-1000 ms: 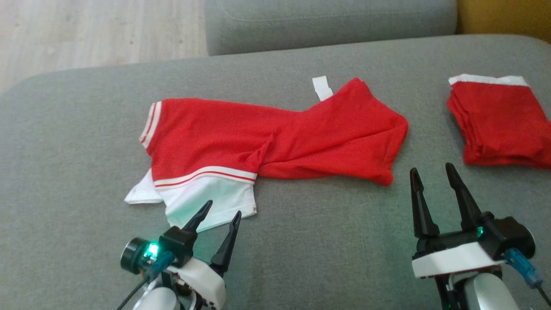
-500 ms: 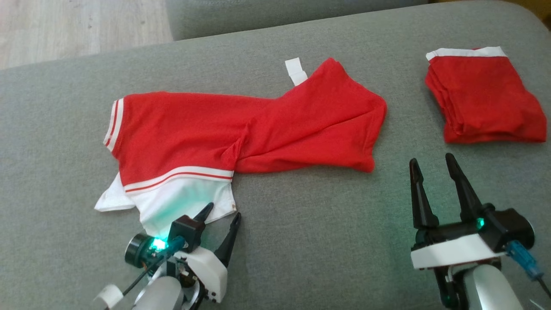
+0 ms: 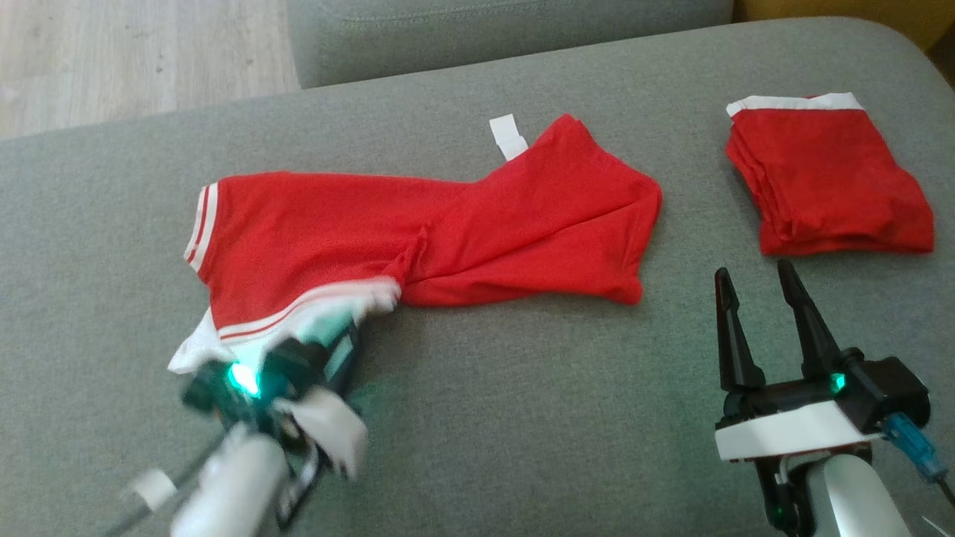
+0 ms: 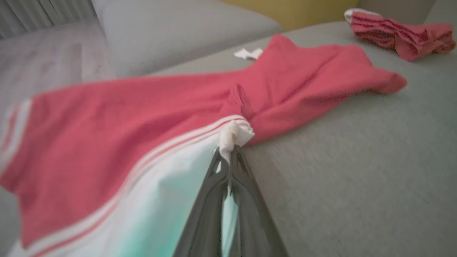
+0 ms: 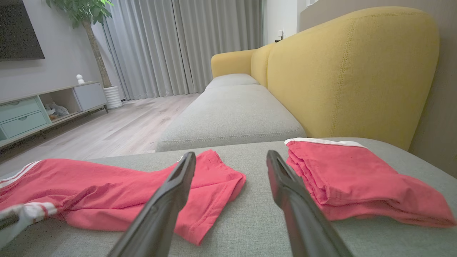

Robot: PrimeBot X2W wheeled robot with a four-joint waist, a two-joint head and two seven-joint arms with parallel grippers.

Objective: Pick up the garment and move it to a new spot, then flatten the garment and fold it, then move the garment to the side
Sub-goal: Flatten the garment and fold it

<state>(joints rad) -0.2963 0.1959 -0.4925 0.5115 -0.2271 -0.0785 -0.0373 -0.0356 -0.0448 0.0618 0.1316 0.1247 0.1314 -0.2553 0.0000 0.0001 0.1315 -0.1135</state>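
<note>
Red knit garment (image 3: 448, 231) with white striped trim lies rumpled across the left half of the grey fabric sofa cushion (image 3: 522, 418). The left gripper (image 4: 228, 157) is clamped on a bunched corner of its white panel at the near edge. The right gripper (image 3: 752, 270) hovers, fingers spread and empty, near a folded red-and-white cloth stack (image 3: 828, 186). A small white label (image 3: 507, 136) pokes from the garment's far edge, its print too small to read.

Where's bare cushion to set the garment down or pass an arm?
Biggest bare patch: near cushion between left gripper and right gripper, below the garment. Also bare: the strip left of the garment. Tight: the gap between garment and folded pile, and near left, where the left gripper is shut on the garment.
</note>
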